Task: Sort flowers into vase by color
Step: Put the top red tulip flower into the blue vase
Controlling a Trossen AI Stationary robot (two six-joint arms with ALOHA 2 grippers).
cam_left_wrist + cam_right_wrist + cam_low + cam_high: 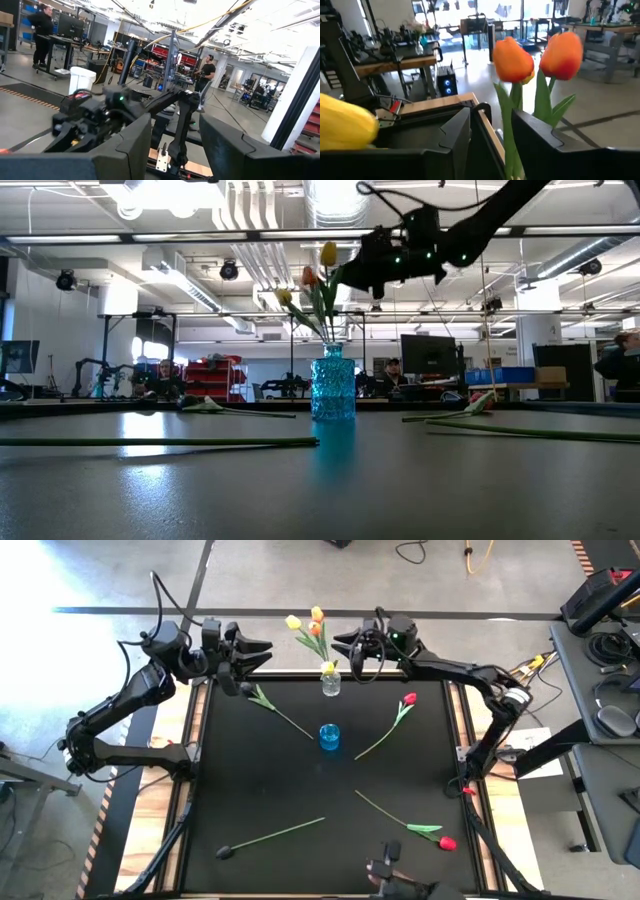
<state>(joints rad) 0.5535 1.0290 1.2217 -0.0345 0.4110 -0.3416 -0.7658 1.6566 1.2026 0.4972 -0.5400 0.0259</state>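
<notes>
A clear vase [330,684] near the table's far edge holds yellow and orange tulips [314,624], which stand upright in it. A blue vase [329,736] stands mid-table. In the low view the blue vase [332,385] shows with the tulips [318,280] above it. My right gripper [342,642] hovers open just right of the tulip heads; its wrist view shows the orange heads [512,61] close beyond its fingers. My left gripper [264,653] hangs open left of the clear vase. Several tulips lie flat on the table, two of them with red heads [409,698] [446,842].
One stem [283,714] lies below my left gripper, slanting toward the blue vase. A dark-headed flower [270,836] lies near the table's near-left corner. Bare black mat [230,780] shows on the left side. People and benches stand in the room beyond.
</notes>
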